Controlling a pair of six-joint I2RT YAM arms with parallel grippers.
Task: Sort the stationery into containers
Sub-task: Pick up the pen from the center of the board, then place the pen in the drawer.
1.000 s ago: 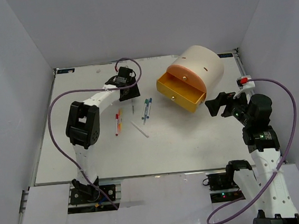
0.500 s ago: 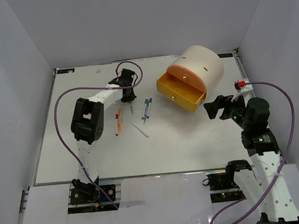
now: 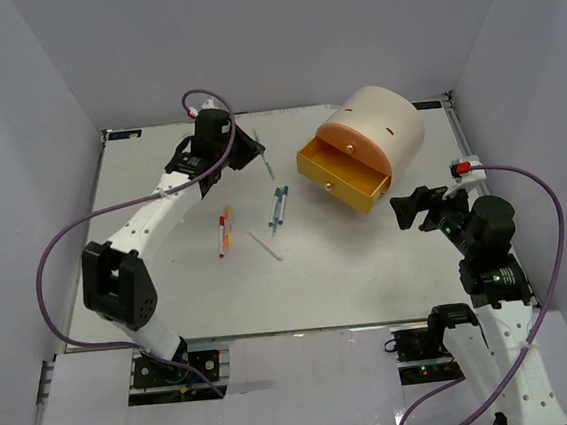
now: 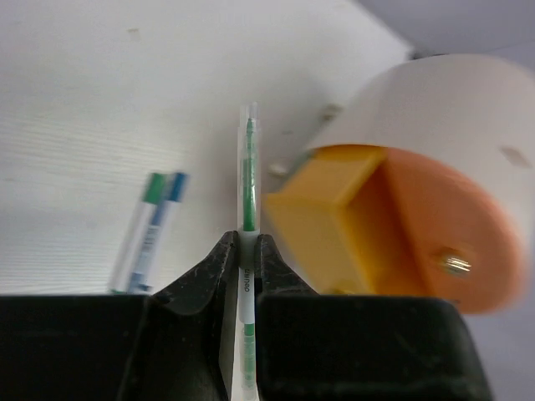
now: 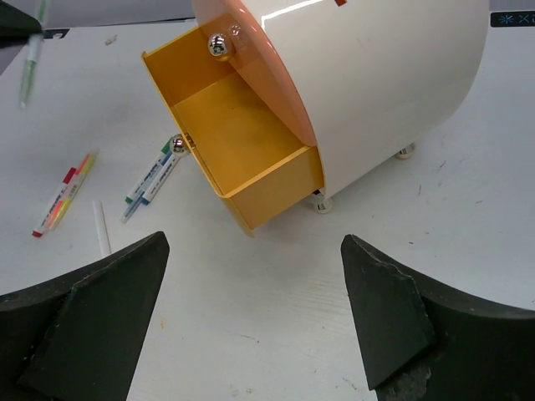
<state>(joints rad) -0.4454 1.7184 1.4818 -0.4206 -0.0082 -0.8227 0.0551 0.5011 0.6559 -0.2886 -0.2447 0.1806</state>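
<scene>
Left gripper (image 4: pixel 242 251): clamped on a green pen (image 4: pixel 248 180); the fingers pinch its white barrel and the clear-capped green end sticks out past the tips
Writing on the pen: a line of small dark print on the barrel between the fingers, too blurred to read
Green pen's place: lifted over the far part of the table (image 3: pixel 349 266), near the left corner of the open yellow drawer (image 3: pixel 346 178), not touching it
Right gripper (image 5: pixel 251 251): jaws spread wide, nothing between them, facing the yellow drawer from the near side and apart from it
Organiser (image 3: pixel 390 122): one cream cylinder lying on its side on small feet
Drawers seen: two; the orange-pink drawer (image 3: pixel 352 144) is shut, and the yellow one below it is pulled out
Knobs: two, one round metal knob per drawer front
Loose stationery: at least six pieces on the table
Pair: red pen (image 5: pixel 54 202) and yellow marker (image 5: pixel 75 183), side by side
Trio: green-capped pen, blue-capped pen and a thin bluish pen between them
Single: one white bar (image 5: pixel 101 227), between the pair and the trio
Stationery in all: at least seven, counting the held pen
</scene>
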